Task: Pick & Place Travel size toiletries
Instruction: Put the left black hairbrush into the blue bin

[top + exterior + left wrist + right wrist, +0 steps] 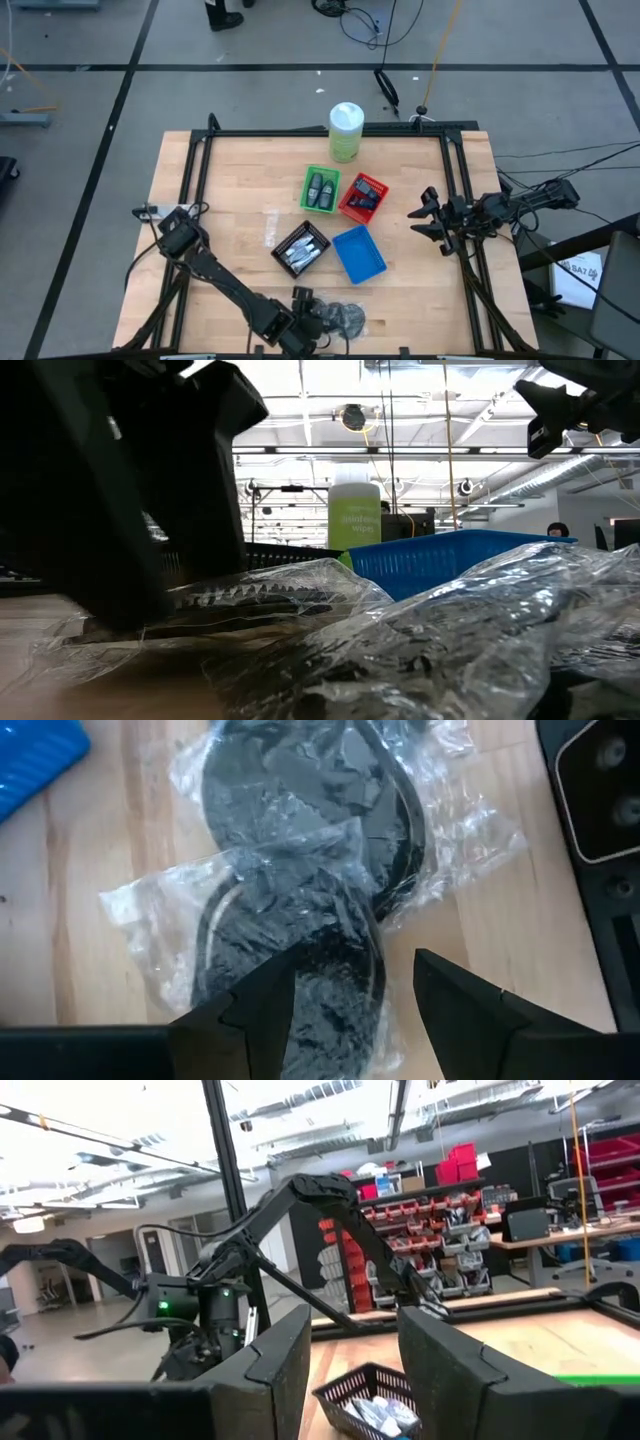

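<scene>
Now the left gripper (348,995) is hovering over bagged grey discs (300,850) at the near edge of the surface (230,205).

Its fingers are standing apart and straddling the nearer disc's plastic wrap, probably lining up for a pinch; nothing is being gripped yet. Farther out, the blue tray (358,253) is sitting empty, likely awaiting these discs, while the black tray (301,248), green tray (321,189) and red tray (363,196) are already holding items. Off at the right edge, the right gripper (420,220) is waiting, fingers parted and empty.
</scene>
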You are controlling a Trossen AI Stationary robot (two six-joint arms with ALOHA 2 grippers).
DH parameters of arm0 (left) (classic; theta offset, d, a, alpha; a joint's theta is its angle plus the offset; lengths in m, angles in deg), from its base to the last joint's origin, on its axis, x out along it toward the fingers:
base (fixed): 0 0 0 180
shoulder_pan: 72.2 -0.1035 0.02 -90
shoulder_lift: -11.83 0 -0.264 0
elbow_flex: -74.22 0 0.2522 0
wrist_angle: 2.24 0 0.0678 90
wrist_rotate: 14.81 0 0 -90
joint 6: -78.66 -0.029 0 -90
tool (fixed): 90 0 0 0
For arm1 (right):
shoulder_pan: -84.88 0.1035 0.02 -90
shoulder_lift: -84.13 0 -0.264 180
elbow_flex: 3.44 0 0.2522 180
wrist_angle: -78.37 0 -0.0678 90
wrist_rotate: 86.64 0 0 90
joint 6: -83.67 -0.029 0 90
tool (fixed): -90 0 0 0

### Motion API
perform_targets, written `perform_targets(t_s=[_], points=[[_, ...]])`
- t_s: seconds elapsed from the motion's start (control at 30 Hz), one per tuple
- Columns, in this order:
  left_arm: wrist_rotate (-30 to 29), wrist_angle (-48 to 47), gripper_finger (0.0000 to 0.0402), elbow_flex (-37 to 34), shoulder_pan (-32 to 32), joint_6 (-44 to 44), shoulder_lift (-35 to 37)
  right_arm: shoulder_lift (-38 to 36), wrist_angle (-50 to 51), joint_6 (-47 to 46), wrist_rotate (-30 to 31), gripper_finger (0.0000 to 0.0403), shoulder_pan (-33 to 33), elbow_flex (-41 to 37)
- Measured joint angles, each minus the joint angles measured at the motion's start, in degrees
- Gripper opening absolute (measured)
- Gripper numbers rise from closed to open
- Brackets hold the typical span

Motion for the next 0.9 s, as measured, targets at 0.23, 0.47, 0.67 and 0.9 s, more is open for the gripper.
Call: perform_targets(t_s=[0.23, 0.47, 0.67, 0.9], points=[[-2.1, -1.9, 0.0202, 0.0, -0.1, 3.5, -1.5, 0.4, 0.3, 0.0, 0.0, 0.0141, 0.0, 0.0], [-3.6, -4.3, 0.0202, 0.3, -0.6, 8.5, -3.5, 0.5, 0.3, 0.0, -0.1, 0.0141, 0.0, 0.0], [-4.9, -4.3, 0.0202, 0.3, -0.6, 9.4, -3.8, 0.5, 0.3, 0.0, -0.1, 0.0141, 0.0, 0.0], [-4.0, -3.0, 0.0142, 0.2, -0.6, 8.6, -3.9, 0.5, 0.3, 0.0, -0.2, 0.0141, 0.0, 0.0]])
